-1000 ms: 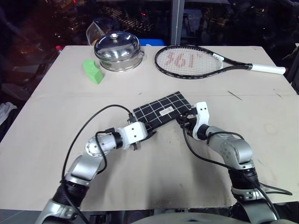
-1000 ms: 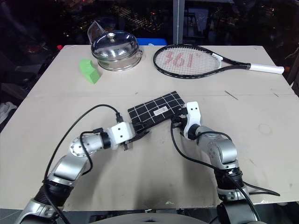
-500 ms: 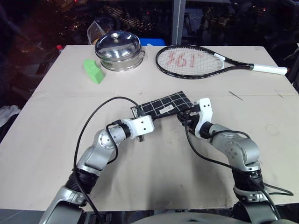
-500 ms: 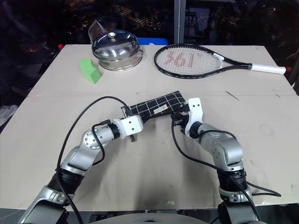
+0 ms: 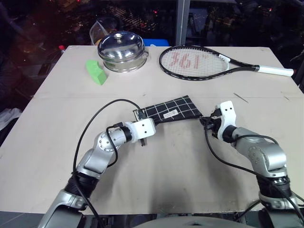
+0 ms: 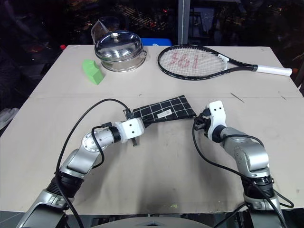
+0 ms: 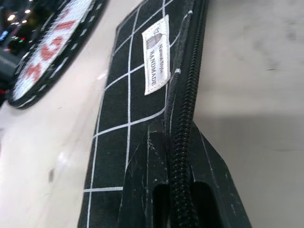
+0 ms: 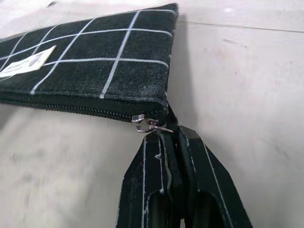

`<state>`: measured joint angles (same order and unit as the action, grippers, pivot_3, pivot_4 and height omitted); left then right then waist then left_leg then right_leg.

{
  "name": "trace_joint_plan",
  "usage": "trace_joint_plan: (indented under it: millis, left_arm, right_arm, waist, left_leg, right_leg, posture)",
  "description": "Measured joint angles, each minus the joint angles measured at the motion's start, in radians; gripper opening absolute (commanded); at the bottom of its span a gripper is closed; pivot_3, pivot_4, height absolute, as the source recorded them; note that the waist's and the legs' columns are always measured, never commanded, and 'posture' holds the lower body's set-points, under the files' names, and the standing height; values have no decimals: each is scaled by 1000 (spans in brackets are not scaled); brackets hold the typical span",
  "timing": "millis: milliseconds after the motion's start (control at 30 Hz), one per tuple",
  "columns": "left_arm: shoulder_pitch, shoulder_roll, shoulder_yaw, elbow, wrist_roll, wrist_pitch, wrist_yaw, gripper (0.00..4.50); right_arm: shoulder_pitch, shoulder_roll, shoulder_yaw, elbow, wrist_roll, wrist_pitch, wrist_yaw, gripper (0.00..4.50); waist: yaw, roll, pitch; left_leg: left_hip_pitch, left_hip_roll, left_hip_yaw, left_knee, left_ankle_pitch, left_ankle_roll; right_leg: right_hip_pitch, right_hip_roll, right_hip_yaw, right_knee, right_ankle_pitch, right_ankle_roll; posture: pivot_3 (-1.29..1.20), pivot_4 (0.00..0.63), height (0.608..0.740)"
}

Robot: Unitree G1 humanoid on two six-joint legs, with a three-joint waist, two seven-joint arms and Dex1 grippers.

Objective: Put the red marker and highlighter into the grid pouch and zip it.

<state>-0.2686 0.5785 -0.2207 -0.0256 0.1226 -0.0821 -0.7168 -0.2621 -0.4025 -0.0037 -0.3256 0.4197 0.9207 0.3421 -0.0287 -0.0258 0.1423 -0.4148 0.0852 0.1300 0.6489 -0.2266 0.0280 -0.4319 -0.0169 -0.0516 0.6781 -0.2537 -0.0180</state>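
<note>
Grid pouch (image 5: 170, 109) lying flat in the middle of the table (image 5: 166, 171), zipped all the way along its near edge. Left gripper (image 7: 180, 209) pinching the pouch's left end, two black fingers (image 7: 152, 199) squeezed on the zipper edge. Right gripper (image 8: 173, 137) at the pouch's right corner, fingers pressed together on the dark pull cord just behind the little metal zipper pull (image 8: 149, 124). Green block (image 5: 96, 71), shiny pot (image 5: 121, 51) and tennis racket (image 5: 204, 62) farther back, well apart from the pouch.

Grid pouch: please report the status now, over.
Left gripper shut on black fabric grid pouch, zipper edge. Right gripper shut on dark pull cord, slider at pouch end; zipper closed. Nothing in the way.
</note>
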Motion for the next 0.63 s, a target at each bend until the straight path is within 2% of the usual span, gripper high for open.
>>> trace_joint_plan:
  millis: [33,67,100,200,233,333,433,533,633]
  left_arm:
    - [18,4,18,-18,-56,22,-40,1790]
    - [69,22,56,-74,-171,81,-105,2306]
    - [82,31,69,-86,-204,98,-120,2767]
    - [169,86,166,-210,-457,295,-220,2817]
    - [225,121,231,-269,-561,374,-252,2817]
    - [356,184,386,-357,-712,492,-274,2817]
    - [470,212,484,-423,-761,541,-271,2817]
    - [537,219,541,-444,-767,557,-265,2817]
    - [570,219,567,-459,-780,557,-274,2817]
  right_arm:
    - [36,-48,3,-27,-8,-23,32,1294]
    - [118,-126,4,-84,-14,-78,100,1851]
    - [137,-140,2,-93,-15,-88,117,2419]
    - [291,-213,-60,-171,17,-197,251,3509]
    - [394,-254,-126,-200,26,-285,335,3957]
    - [596,-288,-337,-210,31,-510,499,3957]
    - [719,-293,-491,-208,32,-671,609,3957]
    - [775,-293,-577,-197,46,-726,656,3957]
    - [805,-289,-611,-183,52,-765,678,3957]
  waist:
    - [1,0,0]
    - [3,0,0]
    - [4,0,0]
    - [4,0,1]
    - [6,0,2]
    - [15,1,3]
    - [18,1,2]
    - [20,1,2]
    - [22,1,3]
  left_leg:
    - [0,0,0,0,0,0]
    - [0,0,0,-1,0,0]
    - [1,0,-1,-1,0,0]
    - [0,1,-1,-1,0,0]
    - [0,1,-1,-2,0,0]
    - [3,1,-1,1,0,0]
    - [3,0,-1,2,0,0]
    - [3,0,-2,2,-1,0]
    - [3,0,-2,1,-1,-1]
  right_leg:
    - [0,0,0,0,0,0]
    - [0,0,0,-1,0,0]
    - [0,0,0,0,-1,1]
    - [0,1,0,0,-1,1]
    - [0,0,0,-1,-1,1]
    - [3,0,-1,-1,-2,2]
    - [3,-1,-1,-1,-2,1]
    - [3,-1,-1,-1,-4,-2]
    - [3,-1,-1,-1,-4,-2]
  posture:
    - [0,150,740]
    - [0,150,740]
    - [0,150,740]
    - [0,150,740]
    - [0,150,740]
    - [0,150,740]
    - [0,150,740]
    - [0,150,740]
    - [0,150,740]
